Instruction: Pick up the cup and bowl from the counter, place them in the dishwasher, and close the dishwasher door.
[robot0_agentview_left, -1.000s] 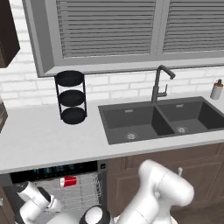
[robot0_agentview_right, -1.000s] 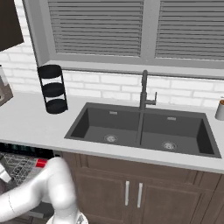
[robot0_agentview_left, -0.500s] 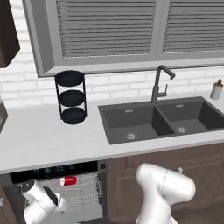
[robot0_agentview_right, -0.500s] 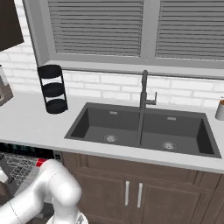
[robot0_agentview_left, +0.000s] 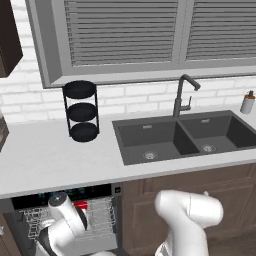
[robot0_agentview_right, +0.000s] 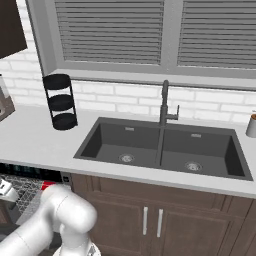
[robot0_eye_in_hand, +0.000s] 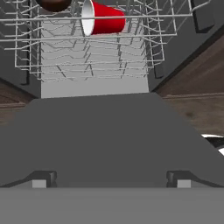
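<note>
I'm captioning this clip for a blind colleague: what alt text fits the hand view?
A red cup lies on its side in the dishwasher's wire rack, white mouth facing left, with a dark-brown bowl at the top edge beside it. Below the rack, the open dark-grey dishwasher door lies flat, stretching toward the open gripper, which holds nothing.

A glossy white arm (robot0_agentview_left: 187, 212) built of rounded, bulbous segments is seen, with dark bands at the joints; two small dark fingertips (robot0_eye_in_hand: 43, 178) are squared off.
</note>
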